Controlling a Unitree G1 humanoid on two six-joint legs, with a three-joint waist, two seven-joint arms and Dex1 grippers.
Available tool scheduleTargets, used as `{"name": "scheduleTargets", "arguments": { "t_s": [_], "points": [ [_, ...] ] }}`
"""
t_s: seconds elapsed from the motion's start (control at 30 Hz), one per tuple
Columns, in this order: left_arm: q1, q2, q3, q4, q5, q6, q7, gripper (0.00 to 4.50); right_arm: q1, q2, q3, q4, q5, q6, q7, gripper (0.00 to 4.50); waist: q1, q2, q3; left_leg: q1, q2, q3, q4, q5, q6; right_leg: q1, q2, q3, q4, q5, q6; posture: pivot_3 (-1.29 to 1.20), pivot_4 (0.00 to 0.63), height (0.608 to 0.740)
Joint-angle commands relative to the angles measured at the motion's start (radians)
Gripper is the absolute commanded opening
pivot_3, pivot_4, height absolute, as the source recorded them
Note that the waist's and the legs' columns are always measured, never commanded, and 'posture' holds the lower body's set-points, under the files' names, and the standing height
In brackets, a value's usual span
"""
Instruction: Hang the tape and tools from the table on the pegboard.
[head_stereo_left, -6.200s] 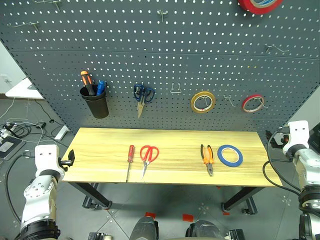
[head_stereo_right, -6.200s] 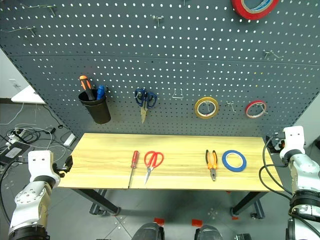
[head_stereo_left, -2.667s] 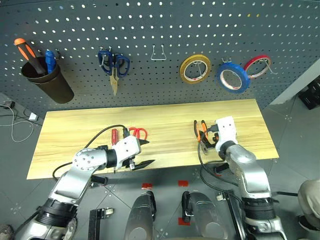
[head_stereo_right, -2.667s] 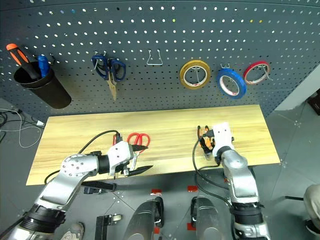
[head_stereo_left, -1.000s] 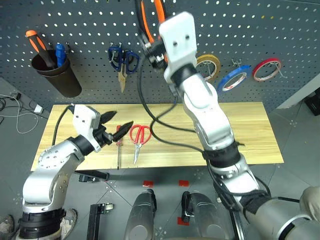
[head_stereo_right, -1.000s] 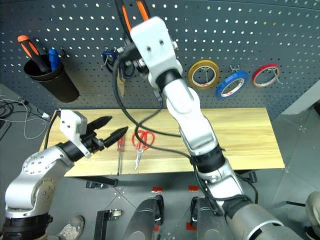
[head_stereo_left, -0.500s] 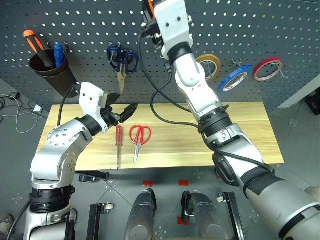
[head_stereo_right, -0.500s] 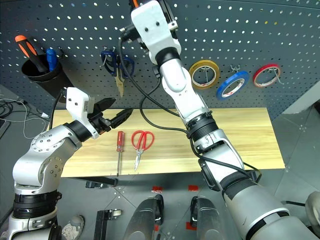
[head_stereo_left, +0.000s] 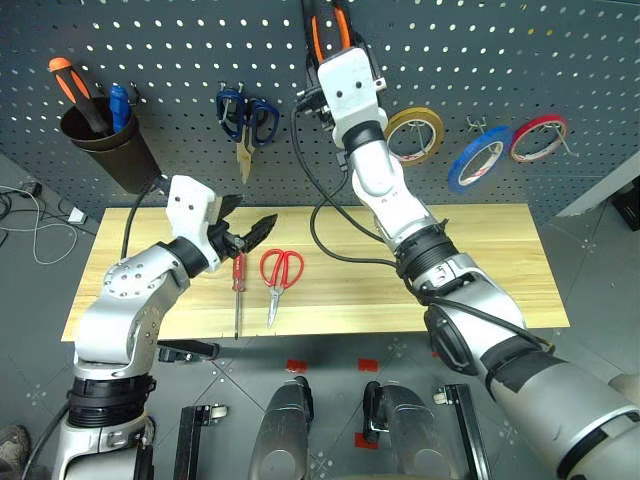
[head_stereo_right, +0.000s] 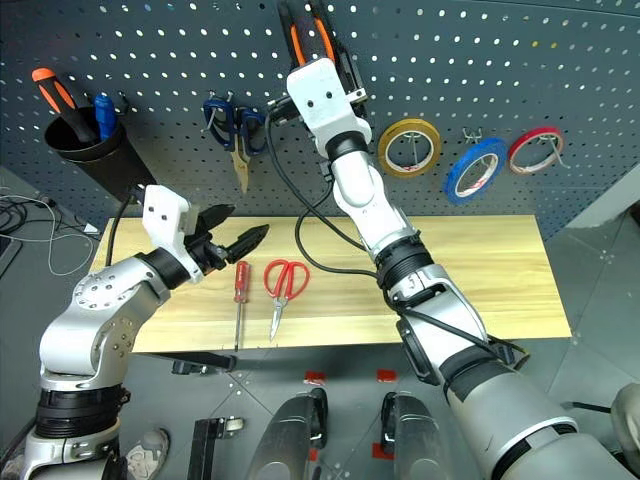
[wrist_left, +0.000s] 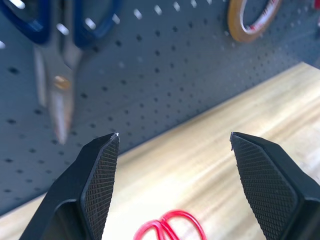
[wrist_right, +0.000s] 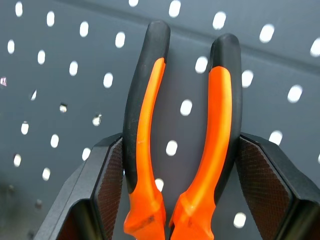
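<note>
Right wrist view: right claw (wrist_right: 177, 165) opening around pliers (wrist_right: 182, 130), handles up against pegboard (wrist_right: 65, 55); left claw (head_stereo_left: 248, 228) open.

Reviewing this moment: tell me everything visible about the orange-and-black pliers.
The pliers have two curved handles, orange along the inner faces and black outside, rubbery-looking, standing upright and slightly apart with their rounded tips upward. The right gripper is opening around their lower part, its black textured fingers at the outer sides. They are raised in front of the pegboard, above the table. The metal head is hidden, and I cannot tell whether they touch the board.
</note>
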Motion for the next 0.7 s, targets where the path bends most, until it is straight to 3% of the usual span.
{"name": "scheduleTargets", "arguments": {
  "t_s": [0.03, 0.1, 0.17, 0.27, 0.37, 0.53, 0.7],
  "points": [
    [0.013, -0.02, -0.007, 0.017, 0.032, -0.021, 0.03, 3.75, 0.04, 0.008, -0.033, -0.077, 0.052, 0.051, 0.029, 3.96, 0.0, 0.0, 0.0, 0.0, 0.0, 0.0, 0.0, 0.0, 0.0, 0.0, 0.0, 0.0, 0.0, 0.0, 0.0, 0.11, 0.356, 0.74],
    [0.009, -0.033, -0.013, 0.034, 0.041, -0.023, 0.036, 3.75, 0.063, 0.008, -0.033, -0.115, 0.052, 0.089, 0.038, 4.48, -0.001, 0.0, 0.0, 0.0, 0.0, 0.0, 0.0, 0.0, 0.0, 0.0, 0.0, 0.0, 0.0, 0.0, 0.0, 0.1, 0.352, 0.74],
    [0.013, -0.036, -0.023, 0.05, 0.065, -0.025, 0.049, 3.75, 0.1, 0.008, -0.033, -0.187, 0.062, 0.144, 0.056, 4.48, -0.001, 0.0, 0.0, 0.0, 0.0, 0.0, 0.0, 0.0, 0.0, 0.0, 0.0, 0.0, 0.0, 0.0, 0.0, 0.09, 0.35, 0.74],
    [0.045, -0.047, -0.014, 0.042, 0.071, 0.015, 0.077, 4.48, 0.218, 0.01, -0.014, -0.413, 0.104, 0.311, 0.146, 4.5, -0.001, 0.0, 0.0, 0.0, 0.0, 0.0, -0.001, 0.0, 0.0, 0.0, 0.0, 0.0, 0.0, 0.0, 0.0, 0.07, 0.345, 0.74],
    [0.102, -0.047, -0.035, 0.011, 0.094, 0.068, 0.112, 4.48, 0.371, -0.007, 0.036, -0.678, 0.161, 0.523, 0.287, 4.5, -0.002, 0.0, 0.0, 0.0, 0.0, 0.0, -0.002, 0.0, 0.001, 0.0, 0.0, 0.0, -0.002, 0.0, 0.0, 0.06, 0.342, 0.74],
    [0.173, -0.053, -0.117, -0.034, 0.153, 0.263, 0.198, 4.48, 0.685, -0.156, 0.159, -1.178, 0.349, 0.91, 0.562, 4.5, 0.0, 0.0, 0.0, -0.001, 0.0, -0.001, -0.003, -0.002, 0.002, 0.0, 0.0, 0.0, -0.004, -0.001, 0.001, 0.06, 0.342, 0.74],
    [0.154, -0.107, -0.171, 0.031, 0.169, 0.323, 0.222, 4.48, 0.845, -0.292, 0.22, -1.388, 0.426, 1.086, 0.663, 4.5, -0.001, 0.0, 0.0, 0.0, 0.0, -0.003, -0.002, -0.004, 0.006, 0.0, 0.0, -0.001, -0.001, -0.003, 0.005, 0.04, 0.342, 0.74]
  ]
}}
